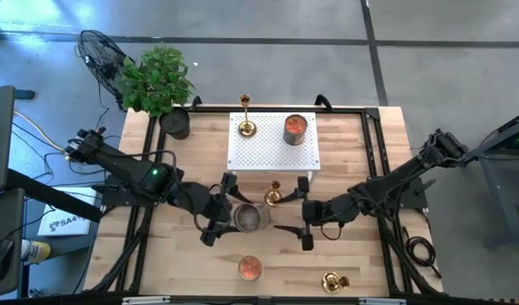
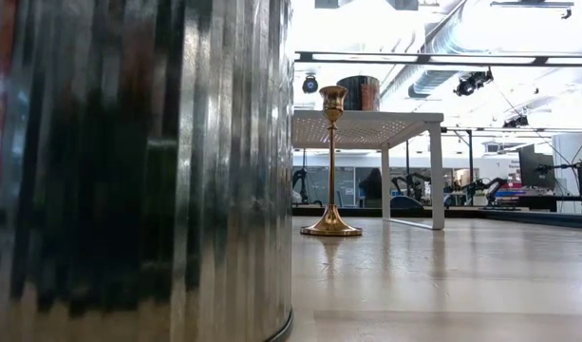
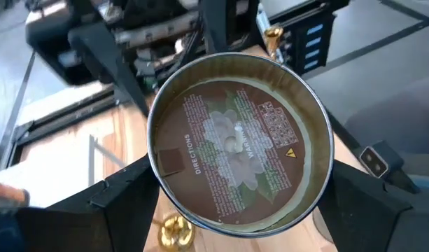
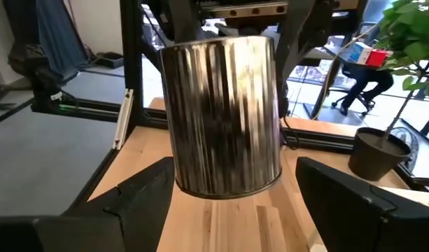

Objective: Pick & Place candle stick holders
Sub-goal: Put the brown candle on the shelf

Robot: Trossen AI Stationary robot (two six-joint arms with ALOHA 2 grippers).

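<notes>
One gold candle stick holder [image 1: 246, 119] stands on the white perforated stand [image 1: 272, 157]. A second one [image 1: 273, 195] [image 2: 330, 161] stands on the table by the stand's near edge. A third [image 1: 334, 281] lies near the table's front edge. At mid-table my left gripper [image 1: 239, 217] [image 3: 235, 210] is shut on a silver candle tin [image 1: 251, 218] [image 4: 221, 115] whose open top shows a brown printed label [image 3: 231, 150]. My right gripper [image 1: 295, 224] [image 4: 231, 220] is open just right of the tin, with a finger on each side of it and apart from it. My left gripper pinches the tin's round side wall [image 3: 155, 175], close under the rim, between its two fingers [image 3: 120, 199], one on each opposite side. The fingers come from the table's left, slanting down a little. The tin hangs about upright with table showing beneath its bottom rim [image 4: 224, 192].
A red candle tin [image 1: 295, 127] sits on the stand beside the holder. Another tin with orange wax [image 1: 250, 268] [image 2: 139, 171] stands near the front edge and fills the low view's left. A potted plant [image 1: 162, 85] is at the far left corner. Bare wood lies at the right.
</notes>
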